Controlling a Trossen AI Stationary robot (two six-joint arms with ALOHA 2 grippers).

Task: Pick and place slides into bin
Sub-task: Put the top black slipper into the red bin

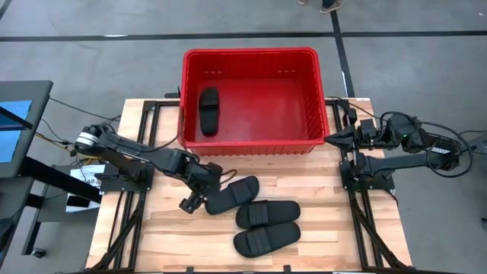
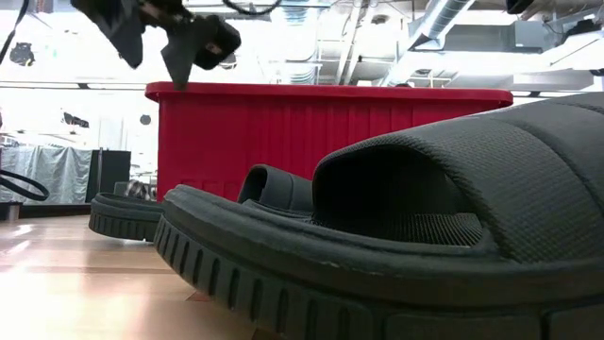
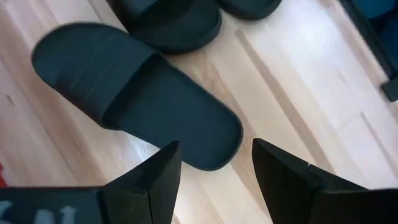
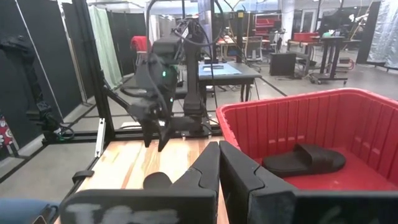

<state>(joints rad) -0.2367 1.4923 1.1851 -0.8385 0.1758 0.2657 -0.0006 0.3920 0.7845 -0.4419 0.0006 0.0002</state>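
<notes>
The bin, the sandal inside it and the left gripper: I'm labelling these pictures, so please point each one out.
bin (image 1: 249, 53): high view, far rim.
sandal in the bin (image 1: 208, 111): high view, middle of its strap.
left gripper (image 1: 189, 205): high view, between its open jaws.

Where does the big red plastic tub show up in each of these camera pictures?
High view: the bright red rectangular plastic tub sits at top centre, one black slide sandal inside.
Low view: its red wall spans the background.
Left wrist view: not in it.
Right wrist view: it fills the right side, sandal inside.
Shared landmark: that sandal in the tub.
</notes>
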